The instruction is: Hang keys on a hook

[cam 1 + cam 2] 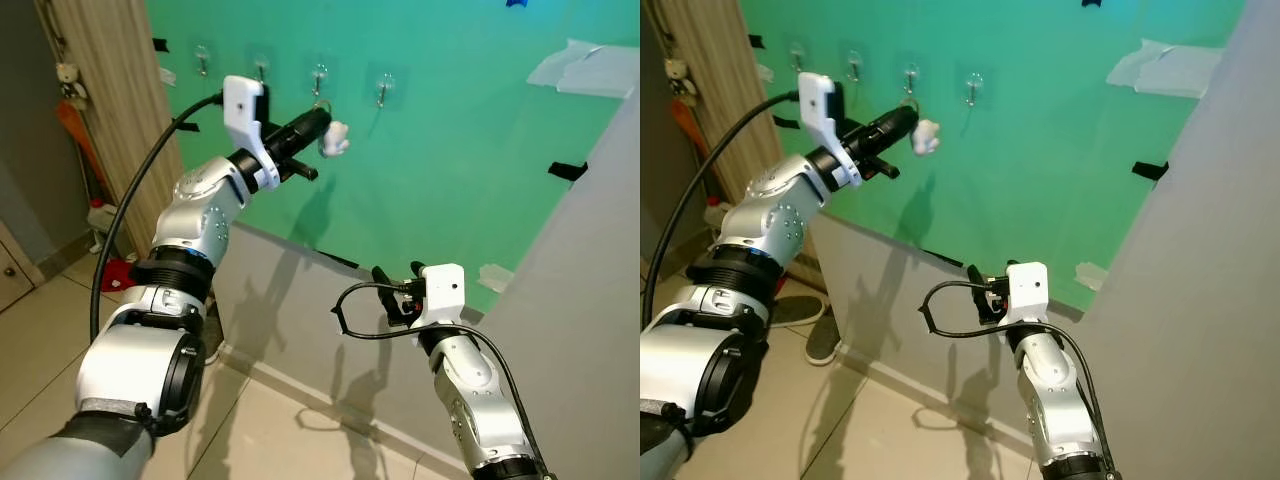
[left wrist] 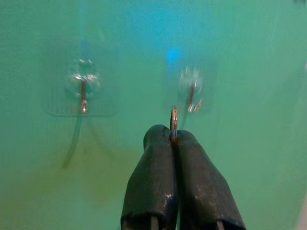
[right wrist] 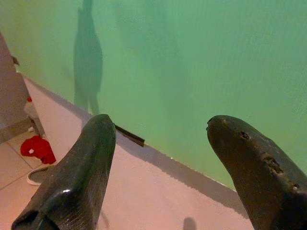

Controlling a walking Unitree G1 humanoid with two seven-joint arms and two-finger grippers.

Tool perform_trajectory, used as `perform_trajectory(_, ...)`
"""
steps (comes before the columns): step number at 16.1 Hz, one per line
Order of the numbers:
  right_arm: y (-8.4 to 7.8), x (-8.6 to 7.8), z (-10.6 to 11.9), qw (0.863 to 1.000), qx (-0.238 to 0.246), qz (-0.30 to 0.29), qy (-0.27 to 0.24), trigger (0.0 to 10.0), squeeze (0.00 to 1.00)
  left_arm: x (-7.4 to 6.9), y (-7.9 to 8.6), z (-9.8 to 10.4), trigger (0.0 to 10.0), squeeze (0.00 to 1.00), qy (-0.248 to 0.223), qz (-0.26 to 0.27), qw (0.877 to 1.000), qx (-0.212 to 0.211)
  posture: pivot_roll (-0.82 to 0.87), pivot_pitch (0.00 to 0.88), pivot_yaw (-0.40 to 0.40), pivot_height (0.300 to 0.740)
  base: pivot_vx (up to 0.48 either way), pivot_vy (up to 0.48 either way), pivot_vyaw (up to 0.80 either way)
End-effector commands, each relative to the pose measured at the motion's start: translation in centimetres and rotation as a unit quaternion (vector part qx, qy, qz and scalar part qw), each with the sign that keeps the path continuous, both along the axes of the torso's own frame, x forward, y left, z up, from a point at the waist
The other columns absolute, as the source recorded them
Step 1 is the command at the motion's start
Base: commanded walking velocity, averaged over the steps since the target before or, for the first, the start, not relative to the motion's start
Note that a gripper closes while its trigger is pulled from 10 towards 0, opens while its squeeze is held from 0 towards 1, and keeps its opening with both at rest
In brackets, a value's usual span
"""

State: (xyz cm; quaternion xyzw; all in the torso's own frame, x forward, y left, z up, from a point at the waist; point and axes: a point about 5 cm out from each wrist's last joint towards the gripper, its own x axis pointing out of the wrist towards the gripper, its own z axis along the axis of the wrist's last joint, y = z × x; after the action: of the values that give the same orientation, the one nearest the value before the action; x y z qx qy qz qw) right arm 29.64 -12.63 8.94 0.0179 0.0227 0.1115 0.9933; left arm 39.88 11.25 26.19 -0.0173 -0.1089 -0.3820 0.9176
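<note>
Four clear adhesive hooks line the green wall. My left gripper is raised to them and shut on the keys' metal ring. A white charm hangs from the ring beside the fingertips. The ring sits just below and in front of the third hook, which the left wrist view shows as the hook right above the ring; I cannot tell if they touch. Another hook lies to the side. My right gripper is held low before the wall, open and holding nothing.
A wooden panel with hanging items borders the green wall on the left. A red object and a shoe lie on the tiled floor below. A grey wall stands close on the right.
</note>
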Motion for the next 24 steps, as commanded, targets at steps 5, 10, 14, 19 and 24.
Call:
perform_trajectory(5, -2.6, -2.3, 2.5, 0.994, -0.023, -0.098, -0.051, 10.0, 0.00, -3.6, 2.4, -4.1, 10.0, 0.00, -0.032, 0.097, 0.991, 0.091, -0.11, 0.000, 0.021, 0.740, 0.000, 0.000, 0.00)
perform_trajectory(10, -4.6, -4.4, 4.0, 0.979, -0.045, -0.175, -0.095, 10.0, 0.00, -7.5, -0.4, -2.8, 10.0, 0.00, -0.180, 0.172, 0.967, 0.061, -0.10, 0.000, 0.003, 0.740, 0.000, 0.000, 0.00)
perform_trajectory(14, -3.7, -3.7, 3.6, 0.984, -0.035, -0.155, -0.075, 10.0, 0.00, -6.6, -3.5, -3.7, 10.0, 0.00, -0.081, 0.027, 0.992, 0.092, -0.11, 0.000, 0.009, 0.740, 0.000, 0.000, 0.00)
perform_trajectory(19, -3.4, -3.7, 3.2, 0.987, -0.035, -0.146, -0.066, 10.0, 0.00, -3.2, -1.9, 1.4, 10.0, 0.00, -0.053, 0.002, 0.999, 0.011, -0.14, 0.000, 0.025, 0.740, 0.000, 0.000, 0.00)
perform_trajectory(24, -3.5, -3.8, 3.1, 0.987, -0.041, -0.140, -0.060, 10.0, 0.00, -2.8, -2.4, 2.5, 10.0, 0.00, -0.027, -0.080, 0.996, -0.017, -0.16, 0.000, 0.032, 0.740, 0.000, 0.000, 0.00)
